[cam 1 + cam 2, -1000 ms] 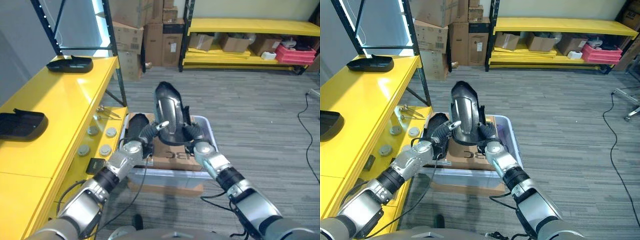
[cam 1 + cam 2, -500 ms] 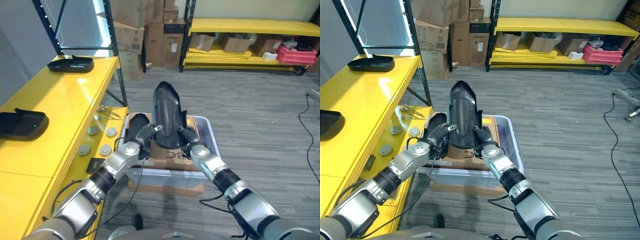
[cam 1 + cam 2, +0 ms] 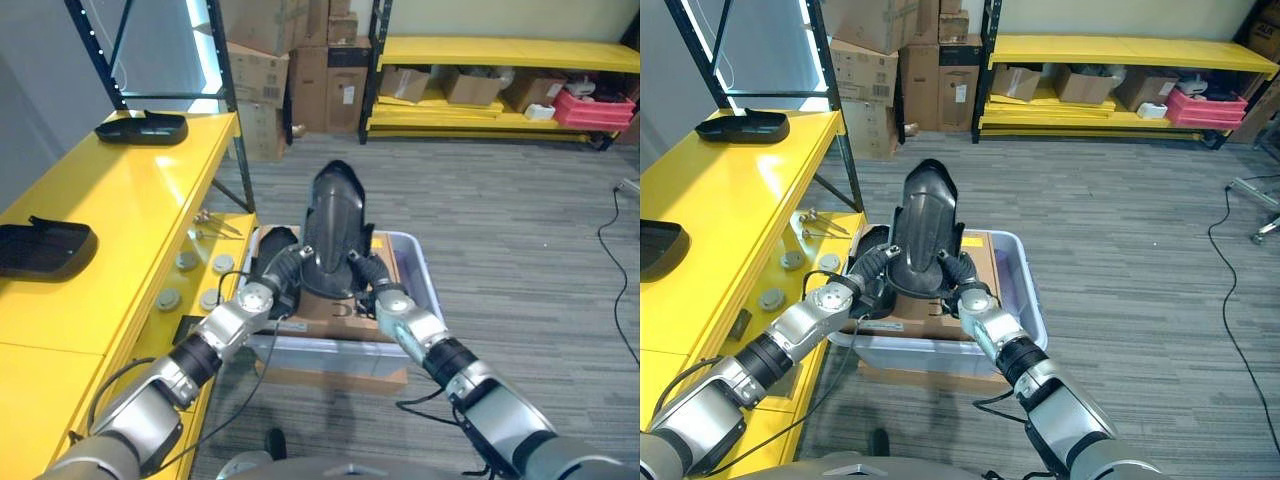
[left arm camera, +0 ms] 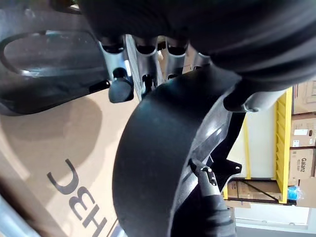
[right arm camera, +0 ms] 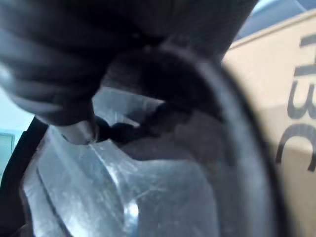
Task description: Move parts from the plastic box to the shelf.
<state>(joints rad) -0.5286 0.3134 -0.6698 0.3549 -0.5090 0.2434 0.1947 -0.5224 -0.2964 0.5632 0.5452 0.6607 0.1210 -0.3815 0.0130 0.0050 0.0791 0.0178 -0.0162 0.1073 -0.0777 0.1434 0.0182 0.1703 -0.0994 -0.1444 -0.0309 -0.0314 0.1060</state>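
While the plastic box (image 3: pixel 420 290) sits on the grey floor beside the yellow shelf (image 3: pixel 110 220), the left eye view shows both hands holding a curved black part (image 3: pixel 335 225) upright above it. The left hand (image 3: pixel 262 295) grips the part's lower left edge and the right hand (image 3: pixel 385 298) its lower right edge. A cardboard sheet (image 3: pixel 335 310) lies in the box, with another black part (image 3: pixel 272 250) at its left end. Two more black parts rest on the shelf, one near (image 3: pixel 42 247) and one far (image 3: pixel 142 127).

In the right eye view, the same part (image 3: pixel 925 225) stands between the two hands, over the box's middle, with stacked cartons (image 3: pixel 910 60) and a second yellow rack (image 3: pixel 1120 60) behind.

The left wrist view has silver fingers (image 4: pixel 143 59) curled on the part's dark rim (image 4: pixel 158 163), cardboard beneath.

The right wrist view shows the part's glossy inner face (image 5: pixel 123 187) pressed close against the dark ribbed cover; a silver fingertip can be made out here.
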